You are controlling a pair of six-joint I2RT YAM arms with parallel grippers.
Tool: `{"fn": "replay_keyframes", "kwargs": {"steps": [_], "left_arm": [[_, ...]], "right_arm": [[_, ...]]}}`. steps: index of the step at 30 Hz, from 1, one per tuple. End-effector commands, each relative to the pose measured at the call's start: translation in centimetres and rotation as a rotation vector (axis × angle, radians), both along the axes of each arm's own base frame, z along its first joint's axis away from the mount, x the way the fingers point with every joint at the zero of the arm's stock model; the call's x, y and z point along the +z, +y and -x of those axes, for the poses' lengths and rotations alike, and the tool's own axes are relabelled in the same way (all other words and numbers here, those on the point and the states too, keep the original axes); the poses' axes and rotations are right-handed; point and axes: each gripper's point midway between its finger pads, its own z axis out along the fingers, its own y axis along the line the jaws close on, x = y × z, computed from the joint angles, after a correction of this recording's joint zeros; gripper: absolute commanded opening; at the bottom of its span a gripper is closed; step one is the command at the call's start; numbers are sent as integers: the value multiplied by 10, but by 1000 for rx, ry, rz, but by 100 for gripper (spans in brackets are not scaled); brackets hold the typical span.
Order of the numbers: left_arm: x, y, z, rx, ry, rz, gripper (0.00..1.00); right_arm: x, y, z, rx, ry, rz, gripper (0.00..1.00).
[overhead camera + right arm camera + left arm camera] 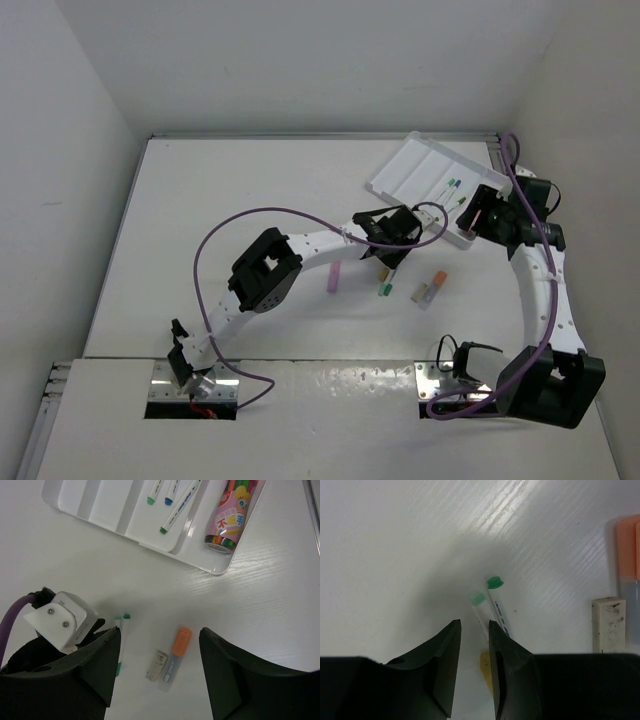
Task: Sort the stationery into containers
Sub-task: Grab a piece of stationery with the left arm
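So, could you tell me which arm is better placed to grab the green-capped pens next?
Left, I'd say: the left pincer hangs open right at the green-capped pens, while the right pincer is over by the tray, farther off.

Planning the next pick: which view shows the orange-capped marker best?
Right wrist: the orange-capped marker lies whole and clear. Left wrist crops it at the frame edge; top external shows it tiny.

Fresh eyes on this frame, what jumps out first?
The left gripper, stretched far across the table, sits low over two green-capped markers. Next is the white tray at the far right, holding markers and a pink pen pack. The right gripper hangs wide open above an orange-capped marker and an eraser.
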Motion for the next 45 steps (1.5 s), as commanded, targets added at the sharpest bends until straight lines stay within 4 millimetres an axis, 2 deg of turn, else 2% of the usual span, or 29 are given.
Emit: {"fn": "replay_keyframes", "kwargs": {"steps": [1,4,16,24,32,36,38,39,40,41,42,44,45], "left_arm": [[19,-6,-5,18,-40,33,36],[28,-8,-6,18,-53,46,36],[27,-13,3,-1,-29,58,37],[-7,-9,23,-6,66,29,38],[-38,6,25,27,120,-17,37],[-60,18,23,44,166,-50,33],[-66,22,27,40,192,-54,27],[-65,23,26,37,190,-54,16],[-65,24,26,36,188,-55,11],[-62,24,25,37,183,-49,3],[-51,23,24,37,172,-33,0],[-38,21,20,37,156,-6,0],[-21,17,17,36,136,22,0]], "right_arm": [[6,0,-7,4,-36,-7,63],[4,1,-7,6,-31,-15,63],[2,2,-8,8,-27,-18,63],[1,2,-7,11,-20,-19,63],[0,1,-6,11,-11,-18,63],[0,1,-5,17,-8,-15,63],[1,2,-6,22,-11,-16,63],[2,3,-6,27,-12,-21,63],[2,4,-6,33,-10,-23,63],[5,5,-6,38,-15,-27,62],[7,5,-7,45,-25,-24,62],[15,7,-8,64,-50,-17,62],[21,10,-9,84,-68,-17,61]]}}
